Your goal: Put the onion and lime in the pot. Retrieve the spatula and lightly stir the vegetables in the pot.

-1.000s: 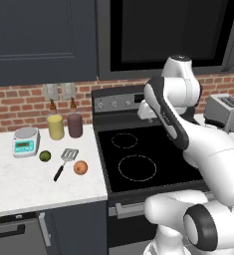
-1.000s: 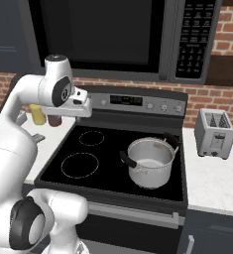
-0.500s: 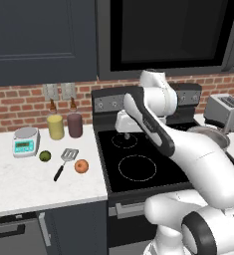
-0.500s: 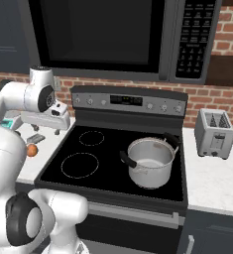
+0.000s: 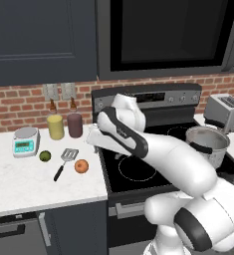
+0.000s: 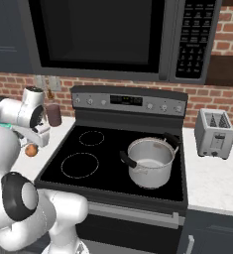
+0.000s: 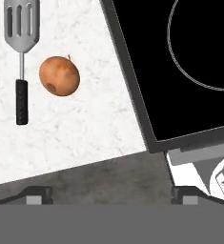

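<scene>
Dark fingers [image 7: 112, 194] wide apart, empty, above onion [image 7: 59, 76]

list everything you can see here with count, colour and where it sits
onion: 1, orange-tan, on the white counter right of the spatula
lime: 1, green, on the counter left of the spatula
spatula: 1, silver slotted head, black handle, flat on the counter
pot: 1, shiny steel, dark handles, on the stove's front right burner
kitchen scale: 1, white, counter far left
tumblers: 2, yellow and dark purple, by the brick wall
toaster: 1, silver, counter right of the stove
stove: 1, black top
microwave: 1, dark, above the stove
gripper: 1, white with dark tips, open, above the counter's edge beside the stove
</scene>
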